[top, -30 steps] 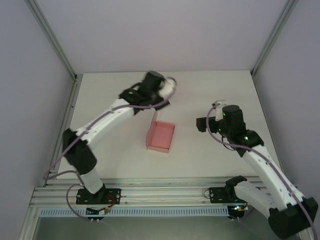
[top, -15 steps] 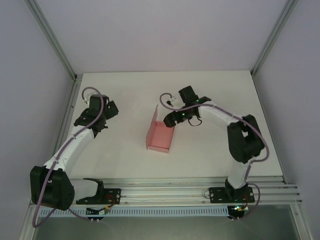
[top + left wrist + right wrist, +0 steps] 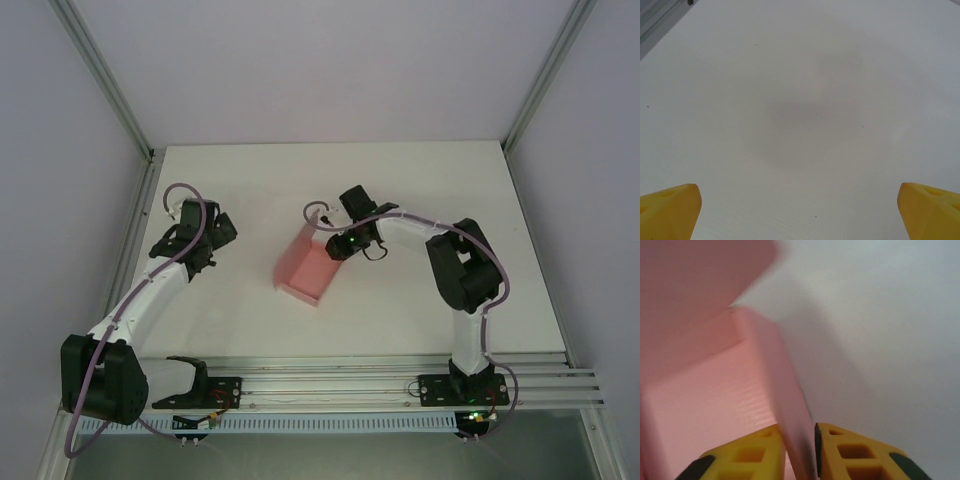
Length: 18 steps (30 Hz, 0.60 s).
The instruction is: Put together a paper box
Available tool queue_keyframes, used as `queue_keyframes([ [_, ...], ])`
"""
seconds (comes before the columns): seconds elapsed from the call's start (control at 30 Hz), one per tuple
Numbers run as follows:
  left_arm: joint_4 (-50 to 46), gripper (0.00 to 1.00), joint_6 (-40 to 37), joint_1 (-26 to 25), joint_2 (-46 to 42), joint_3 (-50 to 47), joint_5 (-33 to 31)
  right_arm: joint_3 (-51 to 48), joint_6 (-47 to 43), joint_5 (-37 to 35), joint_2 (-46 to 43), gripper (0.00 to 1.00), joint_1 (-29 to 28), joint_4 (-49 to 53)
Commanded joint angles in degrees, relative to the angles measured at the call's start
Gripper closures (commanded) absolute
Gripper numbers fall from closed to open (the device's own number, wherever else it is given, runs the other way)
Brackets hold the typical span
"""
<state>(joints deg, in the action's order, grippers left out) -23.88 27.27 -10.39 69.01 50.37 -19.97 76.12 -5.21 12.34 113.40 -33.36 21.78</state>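
White table (image 3: 420, 180) holds the paper box (image 3: 305, 270) near its middle, its right-edge wall pinched by my right gripper (image 3: 800, 450), the nearer arm; my left gripper (image 3: 200, 250) gapes wide by the left edge.

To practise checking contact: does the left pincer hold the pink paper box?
No, the left pincer hangs open over the white table, its yellow fingers wide apart with nothing between them.

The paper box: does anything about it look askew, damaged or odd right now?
The paper box lies turned at an angle to the table edges, with its lid flap open and raised. The right gripper pinches one side wall between its fingers, which may explain the skew. I see no tear or spill.
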Motion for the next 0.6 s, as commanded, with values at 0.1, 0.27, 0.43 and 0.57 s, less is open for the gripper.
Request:
queue_keyframes([
  [0.1,1.38,0.00,0.44,0.02,-5.01,-1.33,3.35,-6.91,13.25,-19.67,-6.39,0.92,-1.97,-4.42],
  [0.27,6.57,0.00,-3.08,-0.02,-6.89,-3.95,10.47,-15.99,22.04,-24.27,-13.11,0.92,-4.65,-9.19],
  [0.43,15.33,0.00,-9.57,-0.07,-5.20,-6.18,27.52,-17.27,32.38,-31.87,-15.77,0.87,-7.84,-5.37],
  [0.57,21.72,0.00,-12.46,-0.50,-3.46,-8.43,36.63,-18.65,43.69,-32.61,-17.20,0.87,-9.96,-4.02],
])
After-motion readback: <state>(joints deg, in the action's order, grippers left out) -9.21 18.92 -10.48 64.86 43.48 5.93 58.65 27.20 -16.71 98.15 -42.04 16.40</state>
